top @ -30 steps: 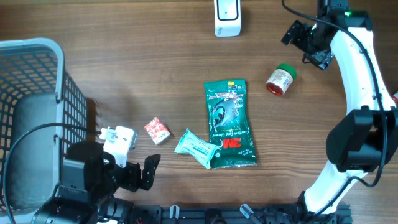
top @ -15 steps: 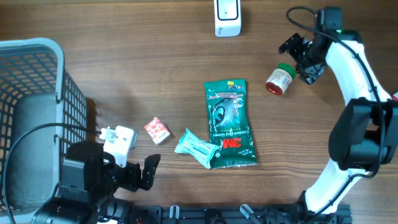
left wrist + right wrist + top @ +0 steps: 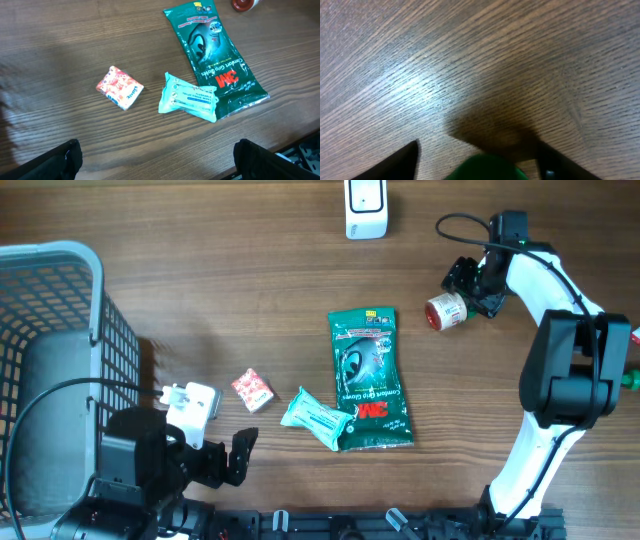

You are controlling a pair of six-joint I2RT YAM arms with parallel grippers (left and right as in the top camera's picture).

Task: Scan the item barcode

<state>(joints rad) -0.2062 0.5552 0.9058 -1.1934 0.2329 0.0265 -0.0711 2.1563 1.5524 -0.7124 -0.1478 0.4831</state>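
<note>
Right gripper (image 3: 468,292) sits low over the small red-labelled bottle (image 3: 445,312), which lies on its side just right of the green glove pack (image 3: 370,380). Its fingers stand apart, one either side of the green cap (image 3: 487,169). Left gripper (image 3: 157,152) hangs spread wide beside the basket (image 3: 60,255).

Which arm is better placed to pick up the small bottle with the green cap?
Right: the right gripper straddles the bottle, while the left gripper hovers far off beside the basket.
</note>
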